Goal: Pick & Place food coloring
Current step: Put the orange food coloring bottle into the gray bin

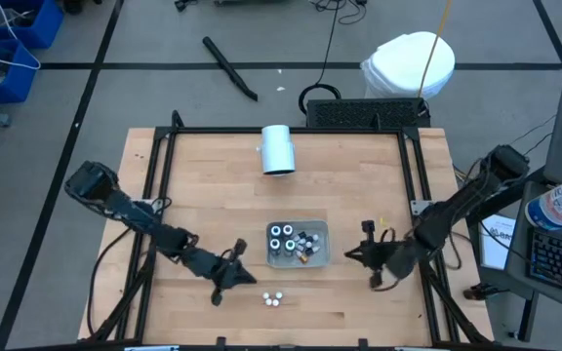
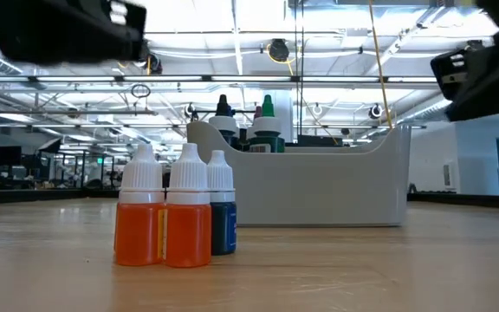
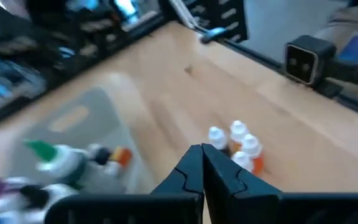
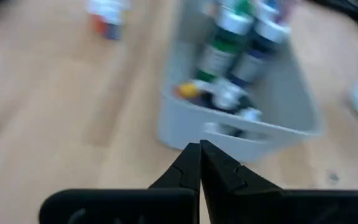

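High view: small white-capped food coloring bottles (image 1: 274, 298) stand in a tight cluster on the light wooden table (image 1: 359, 166), close to its front edge, just outside the grey rectangular plastic tray (image 1: 298, 244). Low view shows three of them upright & touching: two w/ orange liquid, one dark blue partly behind. More bottles (image 1: 283, 237) sit inside the tray, some upright w/ dark tops, incl. one w/ a green cap, some lying down. Tray is mid-table, nearer the front edge than the back.

Left gripper (image 1: 238, 277) sits above the table beside the loose cluster, toward the left edge; fingers pressed together, nothing between them. Left wrist view shows the cluster right past its tips.

Right gripper (image 1: 357, 255) is beside the tray's right wall, fingers also pressed together, empty.

White cylinder (image 1: 278, 149) lies on its side near the back edge, well apart from the tray.
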Available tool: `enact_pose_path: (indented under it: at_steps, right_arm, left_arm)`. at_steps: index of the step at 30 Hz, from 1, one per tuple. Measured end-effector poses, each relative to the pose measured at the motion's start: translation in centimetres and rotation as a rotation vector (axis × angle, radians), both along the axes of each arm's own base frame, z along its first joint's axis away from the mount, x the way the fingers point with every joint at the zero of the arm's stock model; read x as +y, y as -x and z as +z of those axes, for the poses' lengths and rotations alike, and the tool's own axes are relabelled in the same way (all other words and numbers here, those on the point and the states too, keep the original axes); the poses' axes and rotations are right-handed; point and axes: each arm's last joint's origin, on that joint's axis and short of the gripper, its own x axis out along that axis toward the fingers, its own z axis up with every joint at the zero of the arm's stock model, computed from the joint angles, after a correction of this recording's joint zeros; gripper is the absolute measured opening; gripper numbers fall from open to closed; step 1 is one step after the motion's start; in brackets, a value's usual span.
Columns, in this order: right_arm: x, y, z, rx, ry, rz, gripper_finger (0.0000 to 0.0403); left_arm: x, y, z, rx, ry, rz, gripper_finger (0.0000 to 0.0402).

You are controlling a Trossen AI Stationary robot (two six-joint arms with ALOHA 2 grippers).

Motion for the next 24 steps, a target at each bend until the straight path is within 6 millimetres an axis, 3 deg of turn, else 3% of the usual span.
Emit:
enact_pose_path:
  at_steps: [4, 8, 13, 17, 20, 24]
  right_arm:
    - [-1.8, 1.4, -0.5, -0.127, -0.069, 0.140, 0.0000]
    - [-4.3, 2.2, -0.6, -0.193, -0.118, 0.058, 0.0000]
    - [-5.5, 2.6, -0.2, -0.244, -0.137, 0.045, 0.0000]
    - [-5.7, 2.8, 0.1, -0.262, -0.145, 0.063, 0.0000]
    - [-5.8, 2.8, 0.4, -0.281, -0.154, 0.058, 0.0000]
    - [-6.0, 2.6, 0.5, -0.299, -0.171, 0.031, 0.0000]
  left_arm:
    - [0.6, 1.7, 2.5, -0.143, -0.078, -0.075, 0.0003]
    - [4.1, 3.4, 4.7, -0.249, 0.021, -0.066, 0.0004]
    - [7.7, 6.6, 2.9, -0.294, 0.196, -0.011, 0.0004]
    - [8.8, 8.7, 0.7, -0.364, 0.286, 0.007, 0.0002]
    - [8.8, 9.1, 0.1, -0.356, 0.350, 0.074, 0.0002]
    - [7.5, 7.6, 0.4, -0.287, 0.350, 0.162, 0.0002]
